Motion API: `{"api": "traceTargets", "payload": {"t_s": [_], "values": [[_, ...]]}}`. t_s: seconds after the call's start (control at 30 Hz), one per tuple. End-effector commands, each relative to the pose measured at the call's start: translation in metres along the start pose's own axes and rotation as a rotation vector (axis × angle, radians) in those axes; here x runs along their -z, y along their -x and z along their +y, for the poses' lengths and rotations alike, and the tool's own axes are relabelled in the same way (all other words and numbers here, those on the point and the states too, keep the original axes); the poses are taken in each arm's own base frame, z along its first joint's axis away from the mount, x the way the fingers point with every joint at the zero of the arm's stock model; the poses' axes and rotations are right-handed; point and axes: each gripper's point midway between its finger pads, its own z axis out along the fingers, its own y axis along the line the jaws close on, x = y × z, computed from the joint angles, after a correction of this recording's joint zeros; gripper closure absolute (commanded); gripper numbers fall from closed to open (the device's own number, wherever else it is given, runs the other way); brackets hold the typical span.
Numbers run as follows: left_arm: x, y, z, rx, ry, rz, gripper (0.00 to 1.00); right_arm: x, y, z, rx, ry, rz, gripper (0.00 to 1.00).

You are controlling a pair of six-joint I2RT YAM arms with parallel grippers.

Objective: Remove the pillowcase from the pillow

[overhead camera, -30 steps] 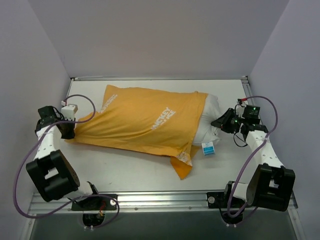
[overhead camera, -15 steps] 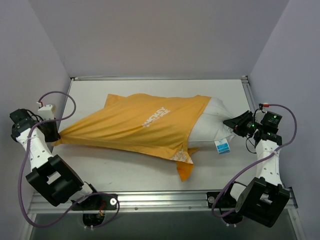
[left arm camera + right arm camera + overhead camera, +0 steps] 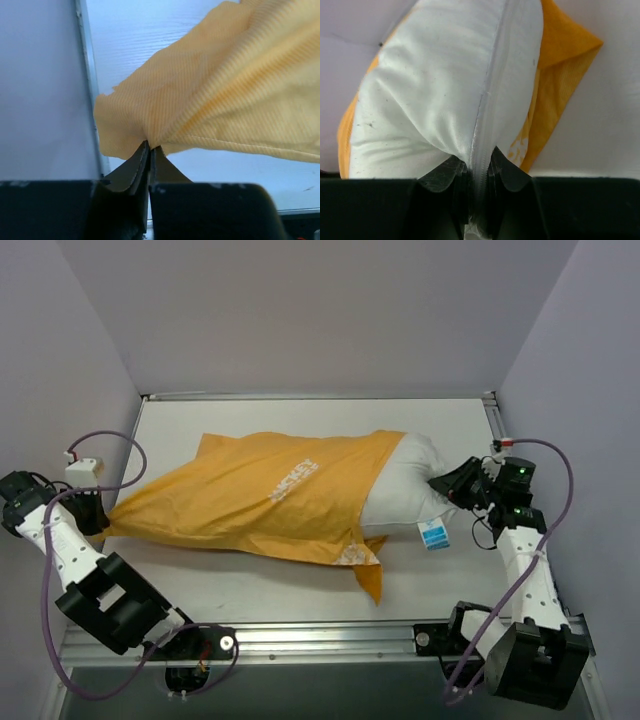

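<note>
1. Top view: the pillowcase [image 3: 270, 495] was stretched across the bench [image 3: 250, 585]. Its left corner was pinched in the left tool [image 3: 100, 521], near the left wall. The pillow [image 3: 405, 490] was clamped at its right end by the right tool [image 3: 440, 483]. More white was bared than a second earlier, so the cover was judged partly drawn off.
2. Left wrist: the left tool [image 3: 150, 150] was seen closed on gathered orange cloth.
3. Right wrist: the right tool [image 3: 479, 165] was seen closed on the pillow's seam.

white pillow [image 3: 408, 488] partly out of orange pillowcase [image 3: 255, 500] on pale table [image 3: 250, 585]
</note>
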Motion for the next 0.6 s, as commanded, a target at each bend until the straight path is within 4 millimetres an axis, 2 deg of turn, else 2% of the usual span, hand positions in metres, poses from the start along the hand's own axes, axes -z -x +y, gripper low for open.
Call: {"api": "traceTargets", "payload": {"t_s": [0.0, 0.07, 0.1, 0.13, 0.17, 0.2, 0.23, 0.27, 0.3, 0.33, 0.37, 0.4, 0.47, 0.5, 0.53, 0.57], "values": [[0.024, 0.033, -0.010, -0.242, 0.053, -0.090, 0.90, -0.012, -0.018, -0.004, 0.067, -0.048, -0.081, 1.00], [0.022, 0.041, -0.040, -0.301, -0.029, -0.101, 0.60, -0.013, -0.042, 0.001, 0.057, -0.029, -0.047, 1.00], [0.025, 0.040, -0.060, -0.311, -0.096, -0.103, 0.48, -0.015, -0.057, -0.006, 0.048, -0.038, -0.014, 1.00], [0.032, 0.045, -0.075, -0.350, -0.126, -0.122, 0.31, -0.013, -0.069, -0.009, 0.041, -0.054, 0.013, 1.00], [0.037, 0.051, -0.093, -0.387, -0.172, -0.143, 0.25, -0.014, -0.079, -0.009, 0.050, -0.057, 0.037, 1.00], [0.052, 0.058, -0.108, -0.411, -0.197, -0.174, 0.19, -0.014, -0.095, -0.014, 0.054, -0.072, 0.081, 1.00], [0.058, 0.068, -0.129, -0.434, -0.258, -0.219, 0.15, -0.013, -0.101, -0.014, 0.058, -0.072, 0.091, 1.00], [0.065, 0.074, -0.142, -0.447, -0.286, -0.246, 0.13, -0.014, -0.112, -0.013, 0.071, -0.064, 0.121, 1.00], [0.076, 0.085, -0.155, -0.431, -0.298, -0.281, 0.12, -0.015, -0.119, -0.015, 0.071, -0.067, 0.140, 1.00], [0.080, 0.090, -0.167, -0.437, -0.313, -0.286, 0.12, -0.017, -0.129, -0.019, 0.069, -0.074, 0.166, 1.00], [0.083, 0.095, -0.194, -0.493, -0.368, -0.291, 0.12, -0.019, -0.135, -0.019, 0.068, -0.075, 0.185, 1.00], [0.089, 0.109, -0.205, -0.515, -0.365, -0.325, 0.12, -0.020, -0.146, -0.017, 0.086, -0.071, 0.214, 1.00], [0.091, 0.122, -0.229, -0.494, -0.370, -0.326, 0.11, -0.023, -0.162, -0.020, 0.082, -0.079, 0.255, 1.00], [0.090, 0.121, -0.270, -0.546, -0.462, -0.302, 0.11, -0.025, -0.171, -0.016, 0.102, -0.072, 0.269, 1.00], [0.095, 0.128, -0.287, -0.582, -0.474, -0.311, 0.11, -0.025, -0.176, -0.017, 0.106, -0.073, 0.280, 1.00], [0.089, 0.134, -0.295, -0.620, -0.420, -0.301, 0.09, -0.025, -0.180, -0.018, 0.106, -0.078, 0.290, 1.00]]}}
